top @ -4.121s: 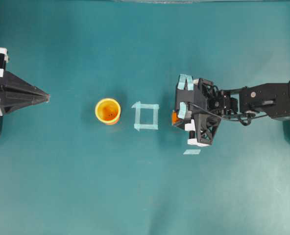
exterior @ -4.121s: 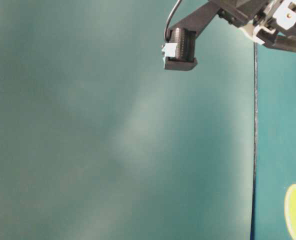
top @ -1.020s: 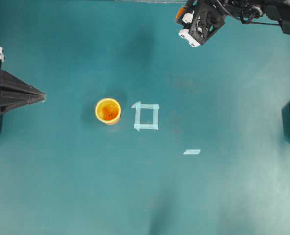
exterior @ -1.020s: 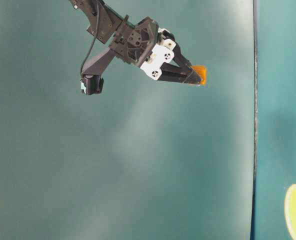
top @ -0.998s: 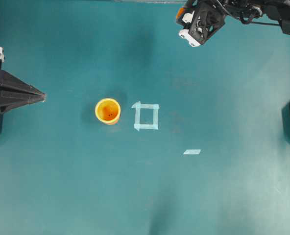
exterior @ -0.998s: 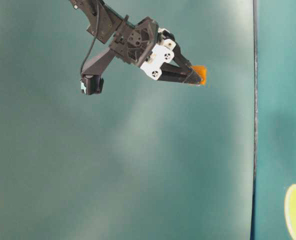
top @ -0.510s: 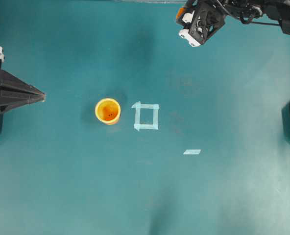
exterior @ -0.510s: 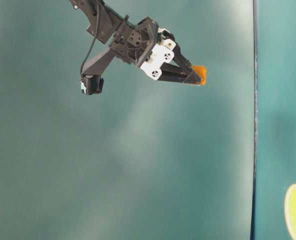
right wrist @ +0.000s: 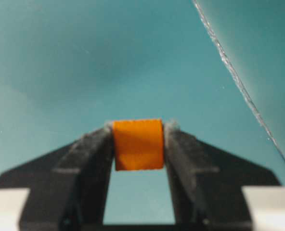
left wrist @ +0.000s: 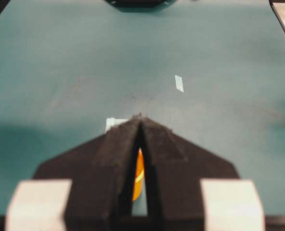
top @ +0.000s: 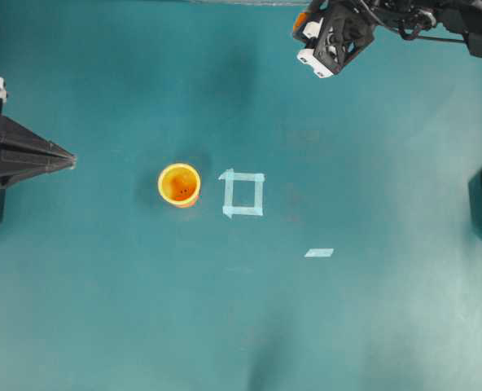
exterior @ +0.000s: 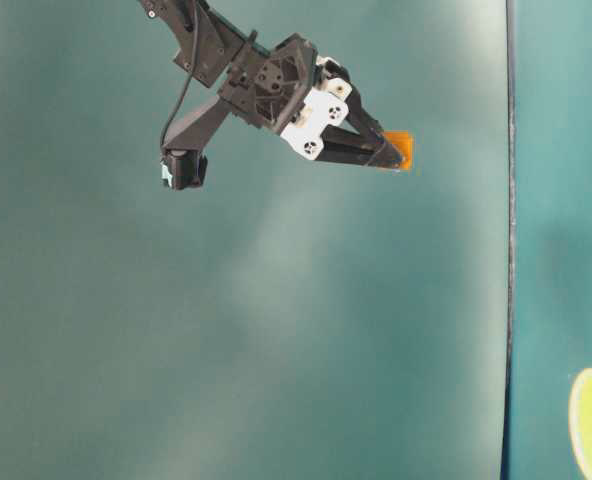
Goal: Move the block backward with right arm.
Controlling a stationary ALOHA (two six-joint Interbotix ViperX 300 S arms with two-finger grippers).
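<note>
Right-wrist view: matte black fingers [right wrist: 97,159] with a fuzzy, worn inner face, clamped on the block [right wrist: 138,144] — a plain orange cube, flat-sided, pinched at the very tips of the right gripper [right wrist: 138,126] and lifted clear of the smooth teal table [right wrist: 60,57]. Near the table's back edge, a thin pale line slanting across the upper right of that view.

Overhead: right gripper [top: 301,19] up in the far top corner, black frame with white plastic blocks, only a sliver of orange showing at its tip. Round orange-yellow cup [top: 179,184] just left of the pale tape square [top: 243,194], apart from it; a short tape strip [top: 319,252] lower right. Left gripper [top: 62,160] at the left border, pressed together into a sharp black wedge, nothing between the fingers [left wrist: 121,144].

Against the frame some four seconds back: block and right gripper then low over the mat just right of the tape square, now carried to the far back of the table and raised. Over the last second — no change at all. Cup, square, strip and left gripper unmoved throughout.

Wide bare teal mat across most of the front; little room beyond the block toward the back edge.
</note>
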